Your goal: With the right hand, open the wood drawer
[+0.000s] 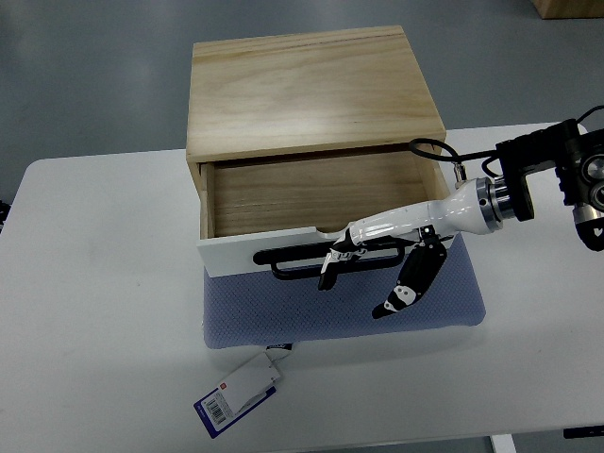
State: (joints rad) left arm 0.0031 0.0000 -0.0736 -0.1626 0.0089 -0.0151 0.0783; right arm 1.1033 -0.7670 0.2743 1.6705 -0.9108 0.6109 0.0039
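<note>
One wood drawer box (pixel 311 90), one blue mat (pixel 283 316), one tag (pixel 238 394), one white table (pixel 94 311), one hand (pixel 377 260)

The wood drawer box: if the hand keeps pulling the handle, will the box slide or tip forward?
The wood drawer box probably stays put: it sits on a blue mat whose dotted texture looks grippy. The drawer looks empty, so tipping seems unlikely. The right hand pulls by the black handle, low on the front.

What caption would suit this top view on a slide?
Right hand hooks the black handle of a half-open wood drawer on a blue mat.
</note>
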